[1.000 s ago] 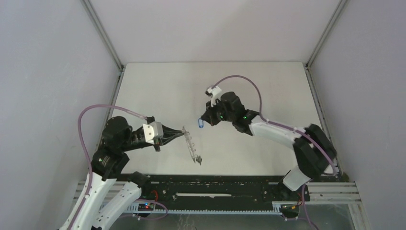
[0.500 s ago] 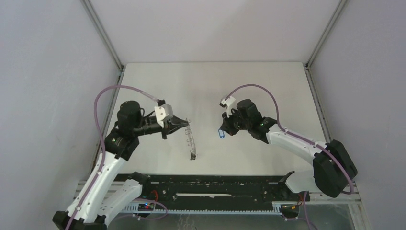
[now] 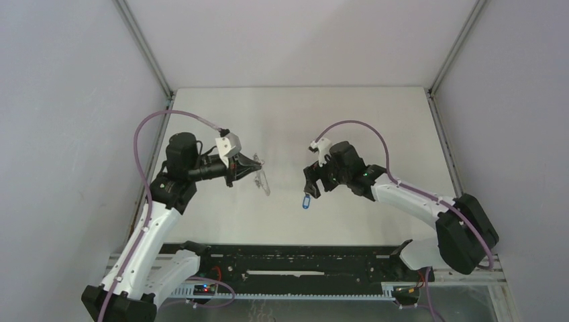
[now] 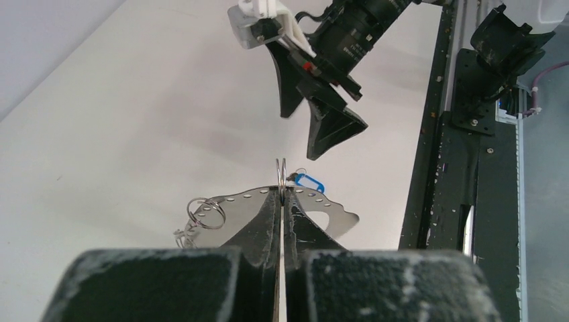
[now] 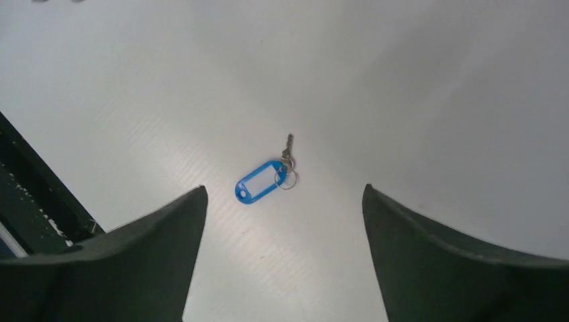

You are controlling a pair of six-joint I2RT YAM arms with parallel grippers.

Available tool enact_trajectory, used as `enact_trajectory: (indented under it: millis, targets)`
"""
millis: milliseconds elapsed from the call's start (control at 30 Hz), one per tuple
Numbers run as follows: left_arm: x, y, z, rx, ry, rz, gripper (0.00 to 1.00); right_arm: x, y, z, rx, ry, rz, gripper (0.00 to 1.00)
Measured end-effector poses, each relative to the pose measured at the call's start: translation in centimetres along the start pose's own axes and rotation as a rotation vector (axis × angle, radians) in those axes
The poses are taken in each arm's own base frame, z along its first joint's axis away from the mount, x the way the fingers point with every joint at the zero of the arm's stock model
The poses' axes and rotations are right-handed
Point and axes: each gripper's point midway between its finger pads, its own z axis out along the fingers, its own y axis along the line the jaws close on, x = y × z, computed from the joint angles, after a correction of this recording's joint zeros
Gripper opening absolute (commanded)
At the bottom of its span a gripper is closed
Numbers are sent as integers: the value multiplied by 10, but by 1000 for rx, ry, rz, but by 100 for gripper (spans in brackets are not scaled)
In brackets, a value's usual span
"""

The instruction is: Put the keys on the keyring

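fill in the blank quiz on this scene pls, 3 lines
1. The left gripper is ___ on the keyring.
2. The blue key lies flat on the ___, held by neither gripper.
3. The right gripper, just above that key, has its jaws ___.

Missing words: shut; table; open

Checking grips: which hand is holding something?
The left hand, clamped on the keyring; the right hand stands open above the blue key lying on the table.
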Motion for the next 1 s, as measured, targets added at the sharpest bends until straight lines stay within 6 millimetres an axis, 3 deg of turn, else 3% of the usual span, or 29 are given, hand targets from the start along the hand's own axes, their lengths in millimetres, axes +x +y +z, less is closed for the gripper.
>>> enact_trajectory:
  millis: [200, 400, 433, 500, 567, 633, 700, 733, 800, 867, 1000]
  targets:
    - [-6, 3, -4, -9, -15, 7, 0, -28, -1, -25, 9, -107, 114, 100]
    - [-16, 2, -6, 0, -33, 18, 0, -37, -13, -44, 132, -166, 234, 100]
    - [-16, 2, -7, 1, -34, 18, 0, -43, -12, -52, 156, -200, 267, 95]
    - [-20, 2, -7, 3, -39, 23, 0, -57, -6, -71, 140, -279, 361, 62]
    - [-23, 2, -7, 6, -45, 28, 0, -65, -10, -81, 117, -329, 469, 57]
    - [-24, 1, -7, 10, -49, 33, 0, -63, -13, -74, 106, -314, 603, 62]
    - [-24, 2, -7, 11, -50, 33, 0, -49, -7, -50, 98, -237, 720, 78]
    - [-24, 2, -7, 11, -50, 33, 0, -38, 0, -36, 96, -182, 758, 79]
    - [-24, 2, -7, 11, -50, 33, 0, -6, 13, -9, 111, -58, 833, 76]
    - [-25, 2, -7, 13, -52, 35, 0, 19, 21, 4, 133, 34, 899, 71]
    - [-25, 1, -7, 17, -53, 35, 0, 36, 14, 19, 188, 88, 1027, 55]
